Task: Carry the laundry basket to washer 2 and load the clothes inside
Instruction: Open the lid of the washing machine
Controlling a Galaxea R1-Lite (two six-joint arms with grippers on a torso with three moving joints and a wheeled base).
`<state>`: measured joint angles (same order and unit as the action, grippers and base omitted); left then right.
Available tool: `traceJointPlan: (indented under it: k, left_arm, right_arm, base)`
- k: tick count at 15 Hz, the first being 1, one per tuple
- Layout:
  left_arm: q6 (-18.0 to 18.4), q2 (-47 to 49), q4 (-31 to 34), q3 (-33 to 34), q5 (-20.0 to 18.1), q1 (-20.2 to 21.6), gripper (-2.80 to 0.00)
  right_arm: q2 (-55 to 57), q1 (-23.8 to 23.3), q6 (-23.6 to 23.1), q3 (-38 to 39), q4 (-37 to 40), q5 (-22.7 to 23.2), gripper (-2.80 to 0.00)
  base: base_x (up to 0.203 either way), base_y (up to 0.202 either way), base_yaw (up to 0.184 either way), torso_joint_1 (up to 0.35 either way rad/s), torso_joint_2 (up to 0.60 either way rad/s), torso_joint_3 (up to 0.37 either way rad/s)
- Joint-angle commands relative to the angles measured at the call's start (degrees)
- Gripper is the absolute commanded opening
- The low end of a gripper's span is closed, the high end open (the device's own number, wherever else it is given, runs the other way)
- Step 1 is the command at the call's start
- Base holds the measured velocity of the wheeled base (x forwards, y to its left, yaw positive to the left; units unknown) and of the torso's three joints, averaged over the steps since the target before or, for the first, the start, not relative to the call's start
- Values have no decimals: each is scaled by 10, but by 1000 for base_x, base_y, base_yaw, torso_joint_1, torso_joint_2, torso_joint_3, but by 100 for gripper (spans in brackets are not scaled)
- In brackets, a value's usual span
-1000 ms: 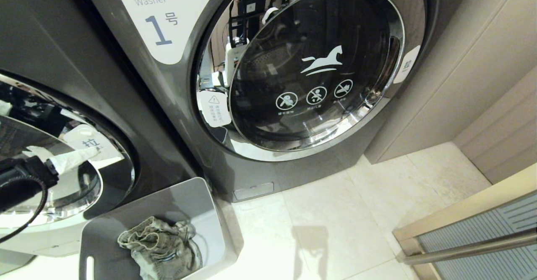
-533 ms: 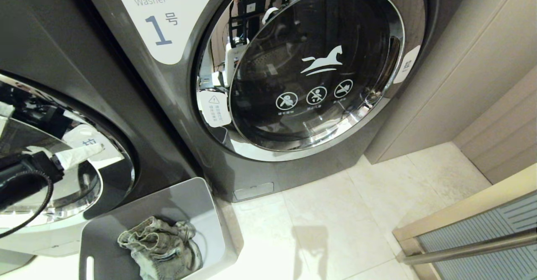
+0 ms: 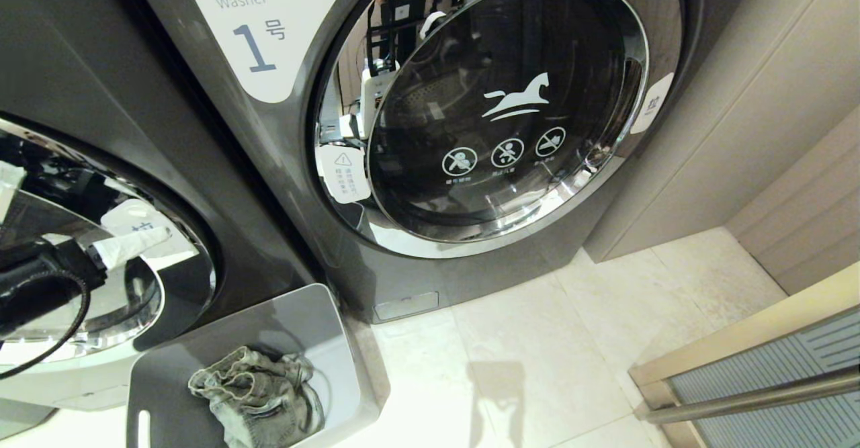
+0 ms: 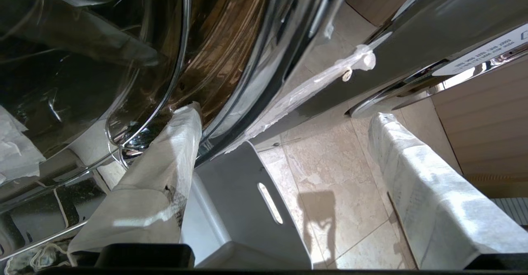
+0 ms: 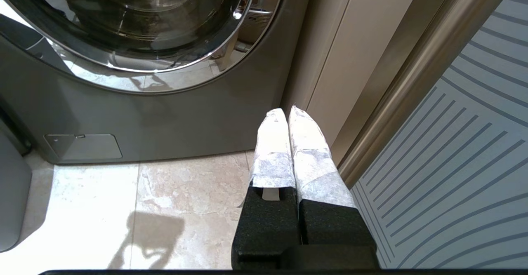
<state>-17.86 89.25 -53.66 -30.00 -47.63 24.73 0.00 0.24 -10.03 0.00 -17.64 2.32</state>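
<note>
The laundry basket (image 3: 295, 340) stands on the tiled floor (image 3: 537, 340), close against the base of the two washing machines, in front of the gap between them. The clothes (image 3: 259, 394), one small crumpled piece of pale denim, lie on the bottom of the basket, toward the side away from the machines. In the left wrist view a slot handle is visible in one wall of the basket (image 4: 247, 209).

The left gripper (image 4: 284, 126) is beside the round door (image 3: 101, 266) of the left machine, above the basket. Its jaws stand wide apart and hold nothing. One wrapped finger (image 4: 165, 168) is at the chrome rim of this door; whether it touches the rim cannot be told. The other finger is over the floor.

The washer marked 1 (image 3: 269, 119) stands to the right, its door closed.

The right gripper (image 5: 288, 114) is high over the floor, back from the right corner of washer 1 and a beige panel (image 5: 330, 60). Its jaws are pressed together and empty.
</note>
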Motion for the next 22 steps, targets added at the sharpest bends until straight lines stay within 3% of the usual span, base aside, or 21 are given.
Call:
traceJointPlan:
  k: [1, 10, 17, 22]
  left_arm:
    - [-2, -16, -5, 12, -5, -1, 0]
    - [-5, -59, -7, 47, -6, 3, 0]
    - [-23, -157, 2, 100, 0, 46, 0]
    - [-27, -294, 121, 113, 11, 99, 0]
  right_arm:
    - [0, 0, -1, 23, -1, 1, -280]
    - [1, 0, -1, 23, -1, 1, -280]
    - [0, 0, -1, 23, -1, 1, -280]
    - [0, 0, -1, 23, -1, 1, -280]
  base:
    - [0, 0, 0, 0, 0, 0]
    - [0, 0, 0, 0, 0, 0]
    - [0, 0, 0, 0, 0, 0]
    - [0, 0, 0, 0, 0, 0]
